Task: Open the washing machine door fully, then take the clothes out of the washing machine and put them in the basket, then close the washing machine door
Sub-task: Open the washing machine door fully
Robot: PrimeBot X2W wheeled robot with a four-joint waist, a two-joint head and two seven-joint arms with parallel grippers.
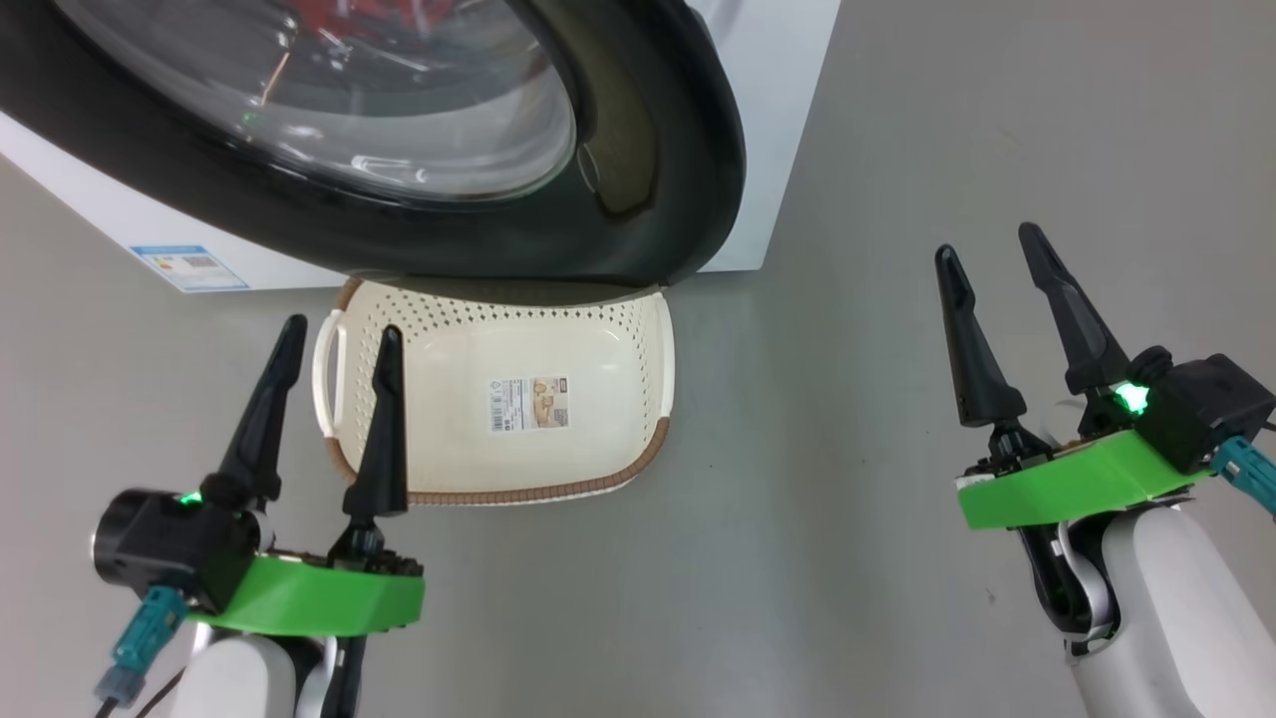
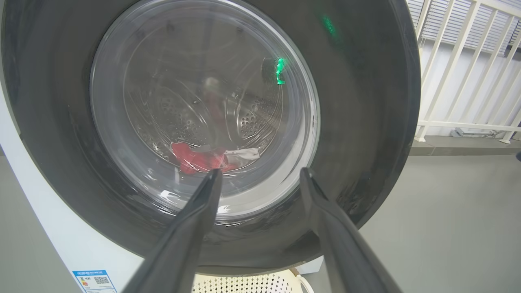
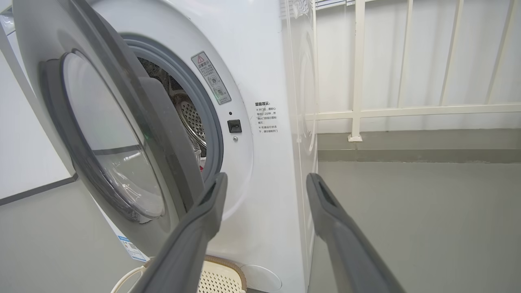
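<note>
The washing machine door (image 1: 648, 189) with its wide black rim and clear glass bowl (image 2: 203, 110) stands partly ajar from the white washing machine (image 3: 260, 162). Red and white clothes (image 2: 203, 156) lie low in the steel drum, seen through the glass. The cream basket (image 1: 598, 339) sits on the floor under the door, with a paper label on its bottom. My left gripper (image 1: 339, 339) is open in front of the door, above the basket's left end. My right gripper (image 1: 992, 244) is open, off to the right of the door's free edge (image 3: 154, 122).
Grey floor (image 1: 847, 499) spreads to the right of the machine. A white railing (image 3: 358, 69) and wall stand beyond the machine's right side. A blue sticker (image 1: 187, 266) marks the machine's lower front.
</note>
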